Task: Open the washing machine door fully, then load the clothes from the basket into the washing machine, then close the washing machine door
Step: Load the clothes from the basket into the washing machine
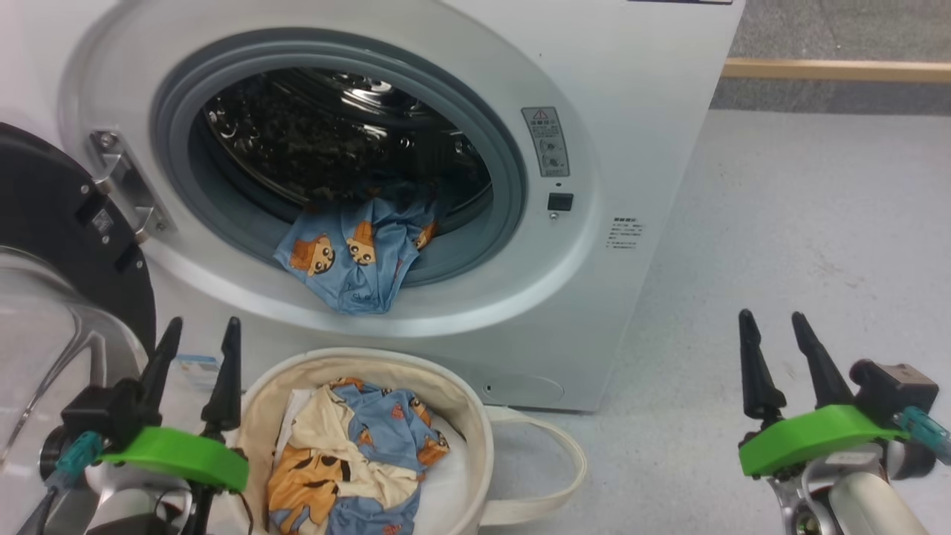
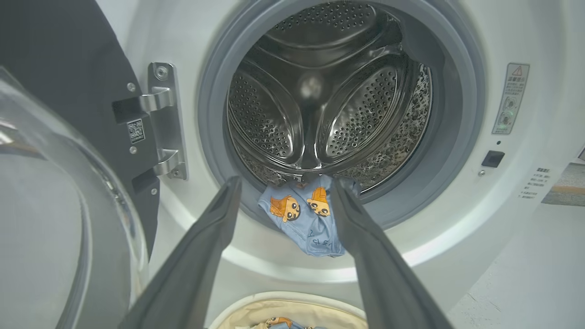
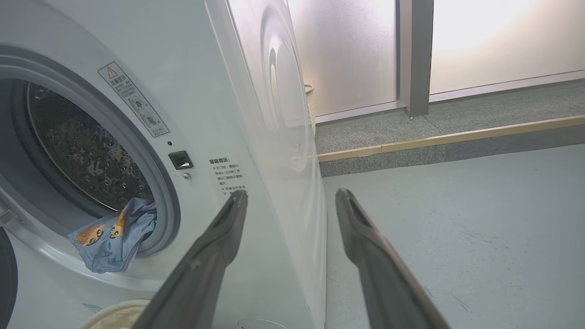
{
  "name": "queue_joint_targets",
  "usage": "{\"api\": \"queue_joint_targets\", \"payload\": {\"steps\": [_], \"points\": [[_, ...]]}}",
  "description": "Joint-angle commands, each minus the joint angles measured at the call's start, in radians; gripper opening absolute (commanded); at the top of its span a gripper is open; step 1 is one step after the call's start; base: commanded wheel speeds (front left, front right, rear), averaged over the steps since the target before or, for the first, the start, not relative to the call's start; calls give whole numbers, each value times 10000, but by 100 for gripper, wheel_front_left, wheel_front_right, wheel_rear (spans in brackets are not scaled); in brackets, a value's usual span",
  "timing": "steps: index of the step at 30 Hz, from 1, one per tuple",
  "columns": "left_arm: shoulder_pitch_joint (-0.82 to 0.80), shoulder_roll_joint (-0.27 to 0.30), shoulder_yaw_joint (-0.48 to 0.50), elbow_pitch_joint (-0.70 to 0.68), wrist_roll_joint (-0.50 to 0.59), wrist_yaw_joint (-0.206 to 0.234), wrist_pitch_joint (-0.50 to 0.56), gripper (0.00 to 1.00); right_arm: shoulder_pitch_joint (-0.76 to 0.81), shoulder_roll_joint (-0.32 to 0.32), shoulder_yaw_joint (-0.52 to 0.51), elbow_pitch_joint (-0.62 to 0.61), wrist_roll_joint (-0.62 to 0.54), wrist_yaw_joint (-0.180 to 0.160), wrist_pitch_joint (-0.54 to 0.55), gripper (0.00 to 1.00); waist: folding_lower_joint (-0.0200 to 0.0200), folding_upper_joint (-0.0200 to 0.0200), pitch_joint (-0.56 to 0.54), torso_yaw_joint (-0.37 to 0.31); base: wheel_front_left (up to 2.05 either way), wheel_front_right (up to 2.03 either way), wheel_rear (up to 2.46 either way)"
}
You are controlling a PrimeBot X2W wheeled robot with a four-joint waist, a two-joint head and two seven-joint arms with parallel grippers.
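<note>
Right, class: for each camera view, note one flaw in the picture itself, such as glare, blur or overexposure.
Head view: hard bright glints on the steel drum, otherwise sharp. Left wrist view: the fingers and the door close by are out of focus, while the drum behind is crisp. Right wrist view: the frosted window is blown out, and its light glares off the machine side.

Your left hand (image 1: 204,325) hangs low before the washing machine (image 1: 654,134), below and left of its round opening. Its 2 dark fingers (image 1: 225,371) point up and stand spread apart, aimed at the opening's lower rim. Your right hand (image 1: 771,316) hangs off the machine's right front corner, well apart from it, its 2 fingers likewise up and parted. Each wrist wears a green bracket (image 1: 178,455), and a pale forearm (image 1: 869,509) shows beneath the right one.
</note>
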Motion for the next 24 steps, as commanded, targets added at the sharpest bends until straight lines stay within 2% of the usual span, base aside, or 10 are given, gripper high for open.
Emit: {"api": "queue_joint_targets", "payload": {"steps": [1,11,24], "points": [[-284,239,413,-443,65,-56,-118,100,-92,-181,97,-276,-73,73,-124,100,0,-1,-71,15,0,0,0],[56,79,814,-640,65,-57,-118,100,138,-164,120,-219,-49,73,-124,100,0,-1,-241,17,0,0,0],[167,91,722,-484,104,-57,-118,100,150,-167,332,-229,61,73,-124,100,0,-1,-251,-50,0,0,0]]}}
